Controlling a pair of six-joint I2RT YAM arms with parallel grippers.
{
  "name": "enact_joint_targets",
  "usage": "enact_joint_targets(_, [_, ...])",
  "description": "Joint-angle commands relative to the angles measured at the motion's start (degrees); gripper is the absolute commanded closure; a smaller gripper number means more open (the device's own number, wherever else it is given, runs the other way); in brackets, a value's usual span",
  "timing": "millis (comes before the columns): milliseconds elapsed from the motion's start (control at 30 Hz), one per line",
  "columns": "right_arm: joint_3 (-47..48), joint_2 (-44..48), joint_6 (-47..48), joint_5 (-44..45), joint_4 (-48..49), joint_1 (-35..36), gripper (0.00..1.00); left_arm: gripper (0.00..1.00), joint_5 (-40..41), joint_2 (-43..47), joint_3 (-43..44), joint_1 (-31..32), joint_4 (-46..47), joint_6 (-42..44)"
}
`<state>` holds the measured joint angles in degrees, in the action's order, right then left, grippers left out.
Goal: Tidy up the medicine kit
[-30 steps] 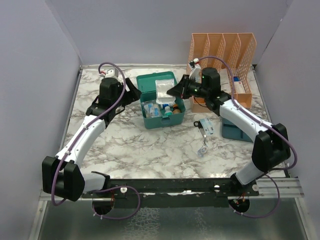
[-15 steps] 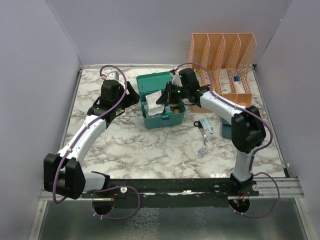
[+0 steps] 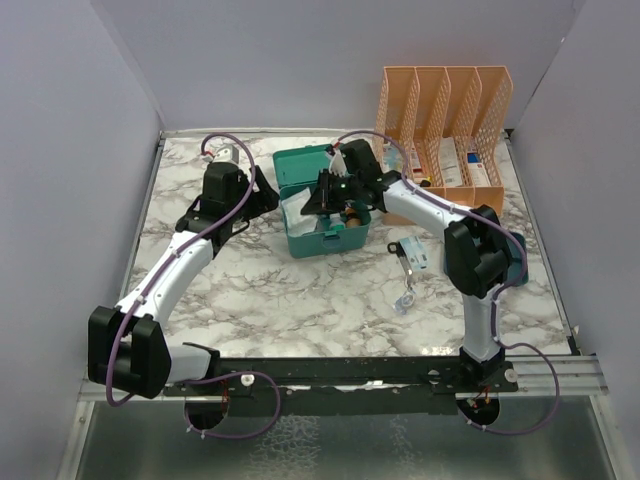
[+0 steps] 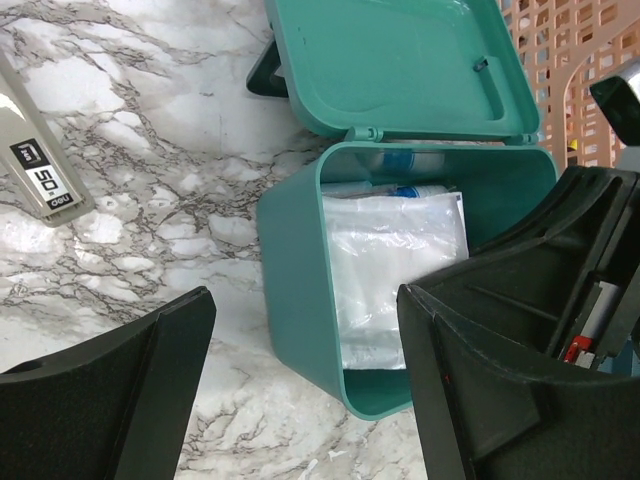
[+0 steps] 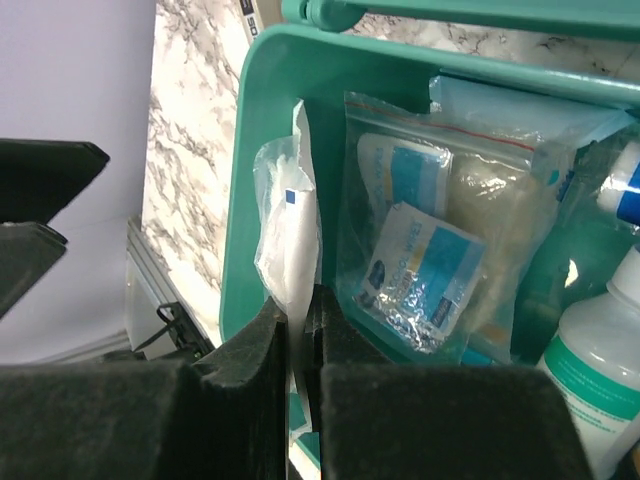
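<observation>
My right gripper [image 5: 300, 335] pinches a clear pouch [image 5: 285, 215] inside the medicine kit [image 5: 237, 200]. The top view hides that pinch. My left gripper [image 4: 300, 335] gapes wide beside it.

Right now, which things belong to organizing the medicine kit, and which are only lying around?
Belonging: medicine kit, lid open; plastic pouch pinched by right end effector; probably the loose small box and packet.
Lying about: orange file organizer; grey strip marked 50.

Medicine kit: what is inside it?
The medicine kit holds a clear pouch pinched by the right gripper, a sachet bag, a white bottle. Anything beneath is covered.
</observation>
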<state>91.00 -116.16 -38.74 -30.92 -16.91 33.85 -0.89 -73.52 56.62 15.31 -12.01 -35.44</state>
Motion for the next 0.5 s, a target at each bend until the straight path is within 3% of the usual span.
enact_joint_targets(0, [2.60, -2.05, -1.72, 0.89, -1.51, 1.39, 0.95, 0.23, 0.40, 1.18, -0.90, -0.37, 0.95, -0.10])
enact_joint_targets(167, [4.07, -3.01, -2.09, 3.97, -3.82, 1.92, 0.75, 0.23, 0.32, 1.28, -1.03, -0.37, 1.24, -0.15])
enact_joint_targets(333, [4.80, -2.49, -1.90, 6.26, -5.00, 1.86, 0.64, 0.23, 0.26, 1.27, -1.04, -0.37, 1.50, -0.15])
enact_joint_targets(467, [5.15, -0.84, -0.92, 11.17, -6.64, 1.93, 0.49, 0.23, 0.19, 1.42, -1.24, -0.43, 1.53, -0.15])
